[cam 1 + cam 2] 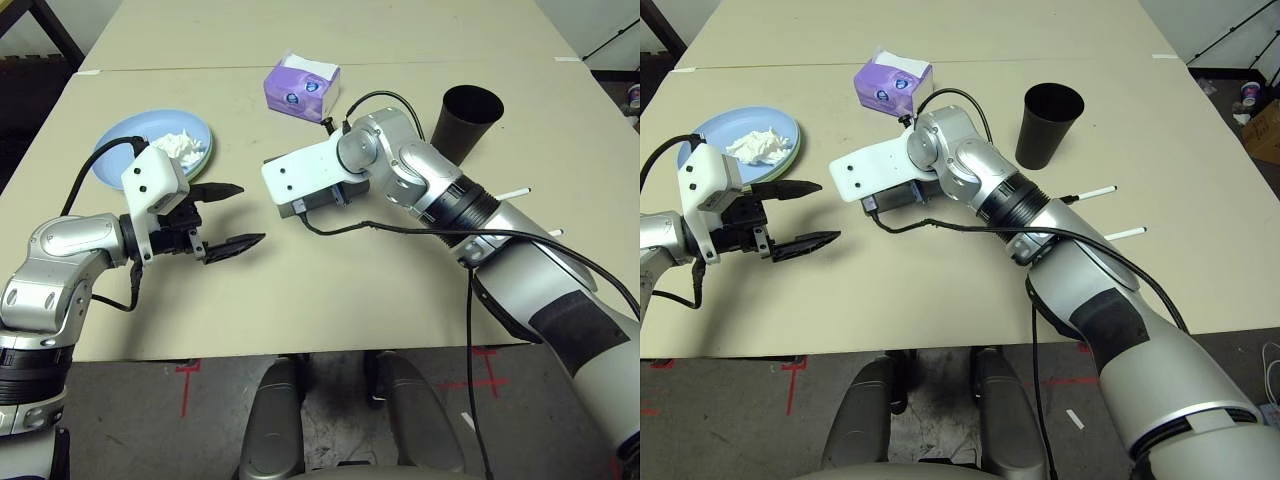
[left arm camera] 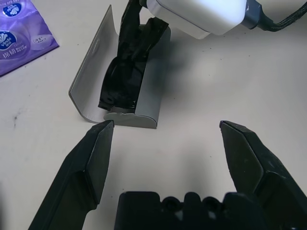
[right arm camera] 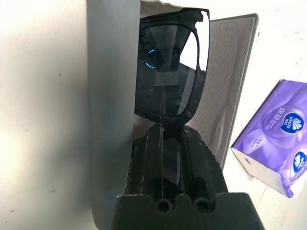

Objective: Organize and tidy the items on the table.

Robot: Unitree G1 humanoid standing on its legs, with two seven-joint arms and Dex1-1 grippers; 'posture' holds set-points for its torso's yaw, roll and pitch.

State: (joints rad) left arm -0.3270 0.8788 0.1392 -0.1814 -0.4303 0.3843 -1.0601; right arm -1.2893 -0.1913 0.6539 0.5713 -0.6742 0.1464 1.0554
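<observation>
My right claw [image 3: 165, 143] is clamped on the black sunglasses [image 3: 170, 67], holding them inside the open grey glasses case [image 2: 144, 72], which sits on the counter [image 1: 350, 290] just in front of the purple tissue pack [image 1: 301, 84]. From above my wrist hides the case, but my wrist cameras show the glasses sitting down inside it. My left claw [image 1: 228, 217] hangs with its fingers wide apart, near the case, gripping nothing. Crumpled tissue [image 1: 182, 147] lies on the stacked plates [image 1: 120, 145]; the black cup [image 1: 468, 118] stands upright beyond two white marker pens [image 1: 1087, 192]
</observation>
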